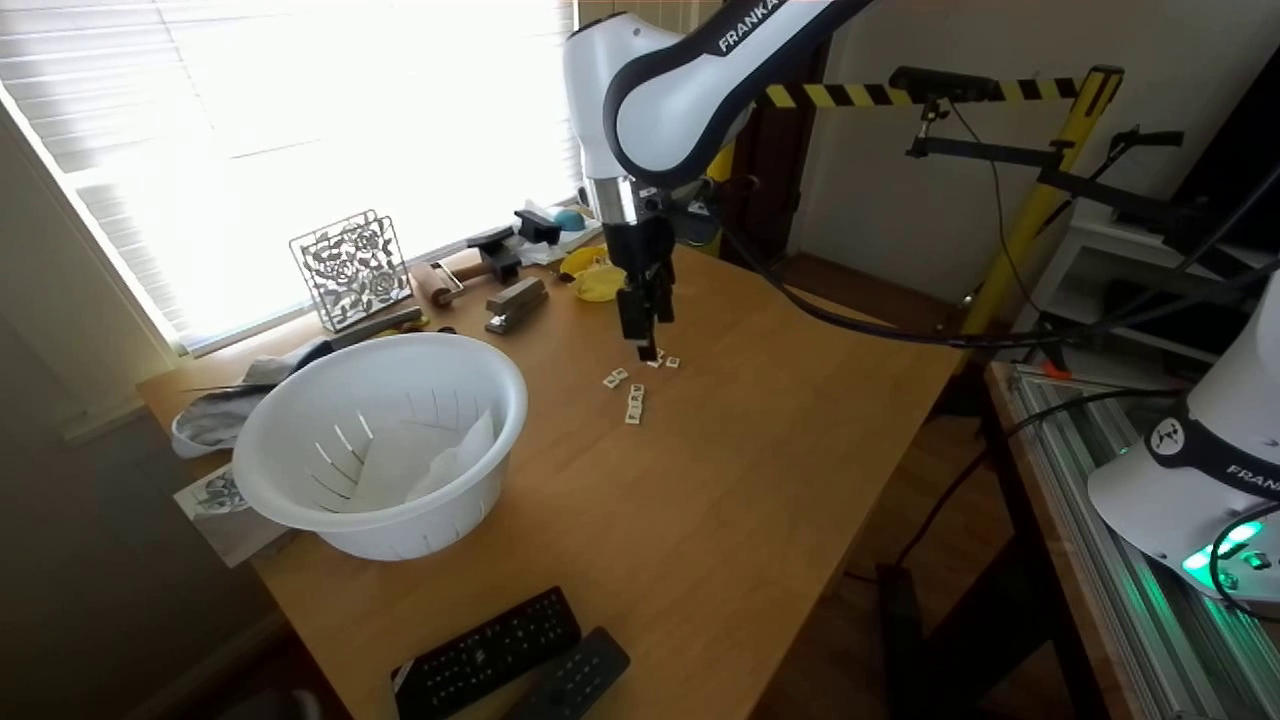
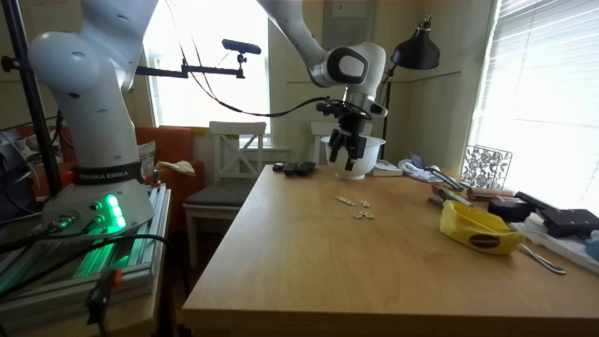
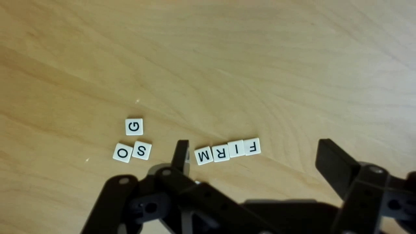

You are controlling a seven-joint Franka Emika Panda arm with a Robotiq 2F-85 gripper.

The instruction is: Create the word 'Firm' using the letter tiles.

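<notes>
Four letters stand in a touching, slightly crooked row in the wrist view: the F tile, I tile, R tile and M tile, upside down there and reading FIRM. To their left lie loose tiles: G, O and S. A white sliver, perhaps another tile, peeks from behind the left finger. My gripper is wide open above the table with nothing between its fingers. The row of tiles also shows in both exterior views, below the raised gripper.
A white slotted bowl stands on the table, with two black remotes near the table end. Along the window side are a stapler, a wire holder and a yellow pouch.
</notes>
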